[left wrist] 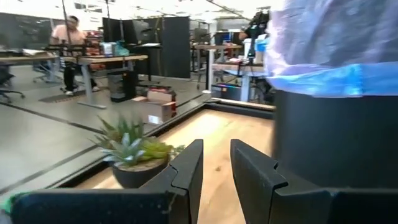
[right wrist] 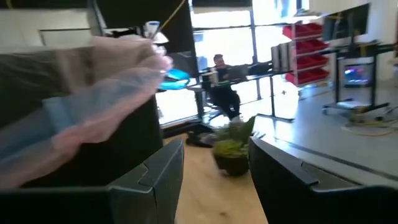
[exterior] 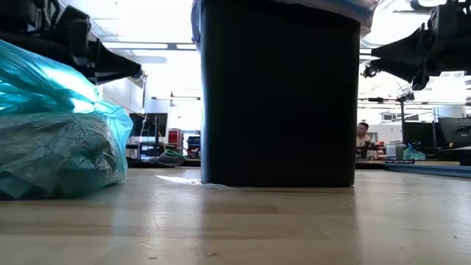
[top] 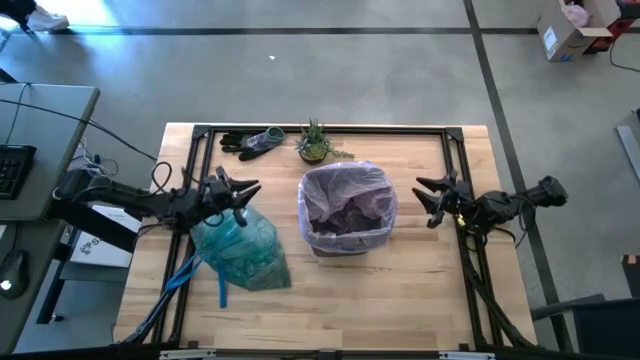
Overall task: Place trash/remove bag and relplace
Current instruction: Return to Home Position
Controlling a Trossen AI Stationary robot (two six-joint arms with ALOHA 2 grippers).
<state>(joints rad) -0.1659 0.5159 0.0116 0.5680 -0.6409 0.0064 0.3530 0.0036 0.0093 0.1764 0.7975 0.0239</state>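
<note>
Bag (top: 245,252) lies left of bin (exterior: 280,96), ties (top: 183,274) trailing near-left.

Left arm (top: 120,195): stretched almost level from the left edge toward the middle, dark links close to one line.
Left gripper (top: 245,198): held high, well above the surface, pointing toward the middle, empty.
Left fingers (left wrist: 186,171): parted by a narrow gap, nothing between.
Right arm (top: 510,205): reaching in from the right edge toward the middle, roughly mirroring the other arm.
Right gripper (top: 424,203): held at a like height, facing the opposite gripper, well apart from it, empty.
Right fingers (right wrist: 158,177): spread wider than the left pair, nothing between.
Low view: both seen only at the upper corners, tips aimed inward.
</note>
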